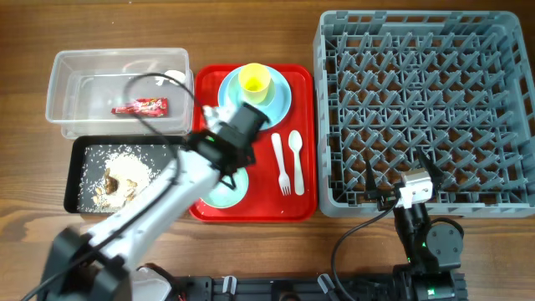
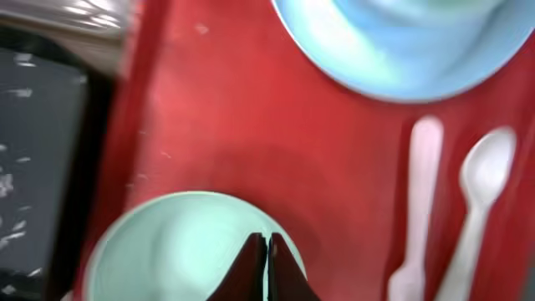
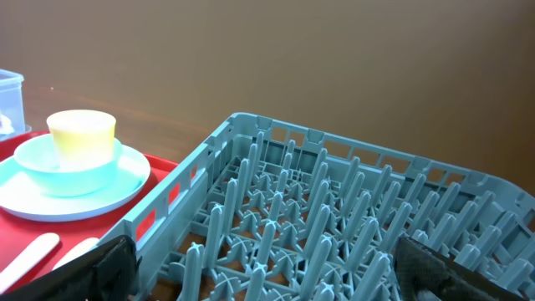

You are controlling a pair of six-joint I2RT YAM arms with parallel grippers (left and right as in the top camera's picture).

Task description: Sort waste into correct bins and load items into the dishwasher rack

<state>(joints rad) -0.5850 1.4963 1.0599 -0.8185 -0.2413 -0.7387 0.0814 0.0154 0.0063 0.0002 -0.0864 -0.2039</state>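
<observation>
My left gripper (image 1: 224, 159) is shut, empty, above the red tray. In the left wrist view its gripper tips (image 2: 267, 244) hang over the right part of the pale-green bowl (image 2: 167, 251). A yellow cup (image 1: 255, 81) stands in a light-blue bowl on the light-blue plate (image 1: 282, 100). The white fork (image 1: 280, 163) and spoon (image 1: 297, 153) lie right of the green bowl (image 1: 230, 194). The clear tub (image 1: 84, 117) holds the red wrapper (image 1: 140, 106) and a white tissue (image 1: 173, 77). Rice scraps (image 1: 117, 176) lie in the black tray (image 1: 77, 159). My right gripper (image 1: 397, 180) stands open over the grey rack's (image 1: 426, 109) front edge.
The red tray (image 1: 305, 201) sits between the two bins and the rack. In the right wrist view the rack's upright pegs (image 3: 334, 217) fill the space between my fingers (image 3: 92, 267). Both arm bases stand at the table's front edge.
</observation>
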